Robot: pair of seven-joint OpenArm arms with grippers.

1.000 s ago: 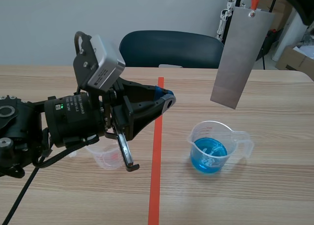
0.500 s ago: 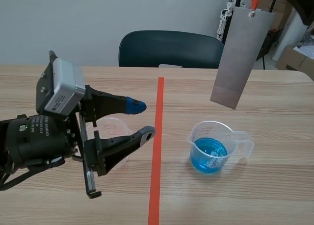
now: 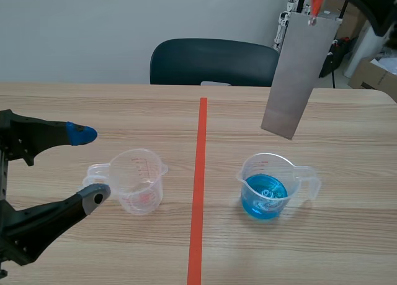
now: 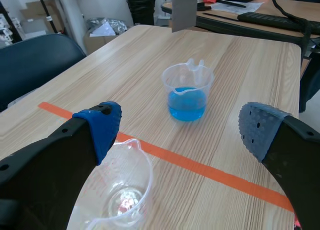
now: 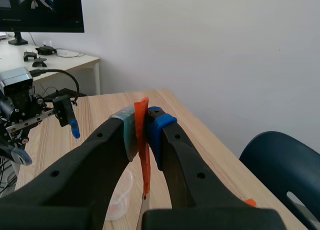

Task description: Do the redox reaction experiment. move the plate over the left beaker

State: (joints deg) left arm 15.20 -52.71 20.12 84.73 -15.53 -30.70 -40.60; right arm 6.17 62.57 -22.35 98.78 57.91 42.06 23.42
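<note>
Item 1, plate (image 3: 299,74): a flat grey metal sheet, long and narrow. It is hanging in the air over the right half of the counter (image 3: 347,248), toward the far edge, and is tilting slightly. Its lower end is hanging above and just behind the blue-filled beaker, well apart from the left beaker.

Item 2, orange strip (image 5: 144,150): it is carrying the plate from its top end.

Item 3, right pincer (image 5: 146,125): raised high, it is clamping narrowly on the orange strip, with the pads pressing both sides of it.

Item 4, left pincer (image 3: 89,166): it is sitting low by the counter's left edge and gaping wide, holding nothing. The left beaker is standing just ahead of its fingertips.

Item 5, left beaker (image 3: 139,180): clear plastic with red markings. It is standing upright, left of the tape line (image 3: 198,192).

Item 6, right beaker (image 3: 270,185): clear plastic, holding blue liquid. It is standing upright, right of the tape line.

Item 7, chair (image 3: 211,61): dark blue, it is standing behind the counter's far edge.
</note>
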